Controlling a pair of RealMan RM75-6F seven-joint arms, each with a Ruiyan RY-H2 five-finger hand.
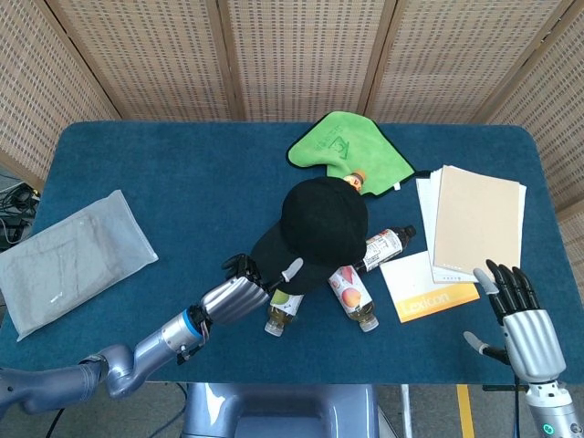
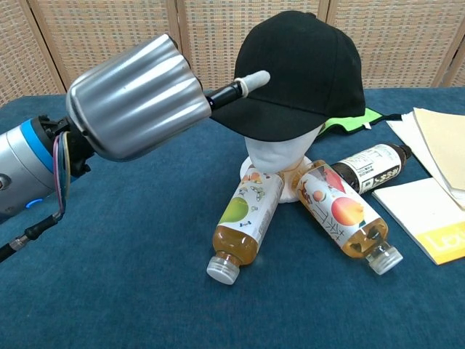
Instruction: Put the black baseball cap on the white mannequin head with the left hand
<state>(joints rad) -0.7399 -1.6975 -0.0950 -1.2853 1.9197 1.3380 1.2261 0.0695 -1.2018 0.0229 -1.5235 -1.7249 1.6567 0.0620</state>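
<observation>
The black baseball cap (image 2: 301, 69) is seated on the white mannequin head (image 2: 280, 156), crown fully over the top, brim pointing toward 7 o'clock in the head view and dipped low over the face. The cap is matte black, seamed, undistorted. The brim edge is seen beside the left hand (image 2: 134, 98), with one white-tipped finger extended over it; whether the brim is pinched or only touched cannot be told, since the other fingers are hidden behind the knuckles. The placement is judged essentially done, with release under way. Two juice bottles (image 2: 243, 225) (image 2: 345, 218) lie against the mannequin base, a dark bottle (image 2: 374, 167) at 3 o'clock, a green cloth (image 1: 351, 151) at 12. The right hand (image 1: 525, 324) is parked at 4 o'clock above the desk (image 1: 182, 192), fingers apart, nothing held.
</observation>
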